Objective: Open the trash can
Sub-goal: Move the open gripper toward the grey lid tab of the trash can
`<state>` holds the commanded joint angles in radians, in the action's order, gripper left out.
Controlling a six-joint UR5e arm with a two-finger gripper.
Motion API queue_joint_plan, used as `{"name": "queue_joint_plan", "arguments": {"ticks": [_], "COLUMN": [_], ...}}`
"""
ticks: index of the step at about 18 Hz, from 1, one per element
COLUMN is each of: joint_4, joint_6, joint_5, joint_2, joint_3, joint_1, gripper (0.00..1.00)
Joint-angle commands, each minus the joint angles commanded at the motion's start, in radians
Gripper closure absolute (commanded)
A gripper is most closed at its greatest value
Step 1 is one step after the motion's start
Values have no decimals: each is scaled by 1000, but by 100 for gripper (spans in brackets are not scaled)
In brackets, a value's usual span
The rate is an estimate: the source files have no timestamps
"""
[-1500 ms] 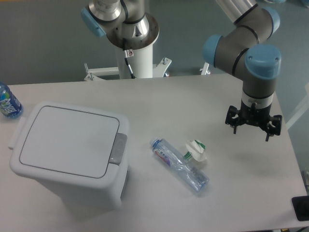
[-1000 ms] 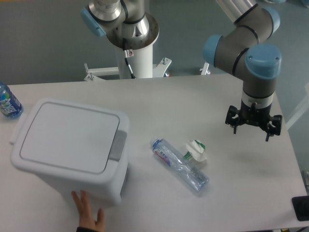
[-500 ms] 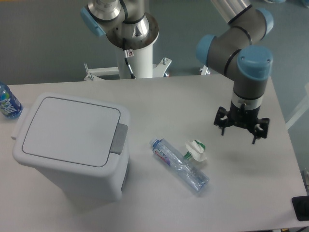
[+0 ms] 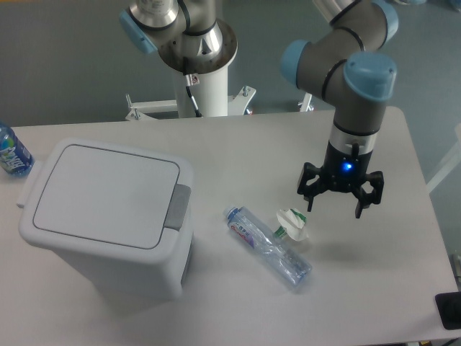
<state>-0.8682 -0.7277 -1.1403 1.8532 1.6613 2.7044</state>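
Observation:
The trash can (image 4: 108,216) is a large white bin standing on the left part of the table, its flat lid down and a grey push-button (image 4: 178,207) on its right rim. My gripper (image 4: 334,200) hangs open above the table well to the right of the can, fingers pointing down with nothing between them. A blue light glows on its wrist.
A crushed clear plastic bottle (image 4: 266,245) lies between the can and the gripper, with a crumpled white and green wrapper (image 4: 291,223) beside it, just left of and below the gripper. A blue-labelled bottle (image 4: 11,151) stands at the table's far left edge.
A hand appeared at the can's base, shifted the can a little and withdrew. My gripper has moved left and slightly down, closer to the wrapper and the can.

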Motion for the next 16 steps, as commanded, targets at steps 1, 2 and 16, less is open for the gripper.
{"name": "queue_joint_plan", "arguments": {"ticks": [1, 2, 16], "joint_4": [0, 0, 0], "joint_6": [55, 94, 333], "joint_5": [42, 66, 214], "joint_2": [-15, -34, -146], "joint_3": [-3, -11, 0], "joint_1": [-6, -14, -161], "gripper": [0, 0, 0]}}
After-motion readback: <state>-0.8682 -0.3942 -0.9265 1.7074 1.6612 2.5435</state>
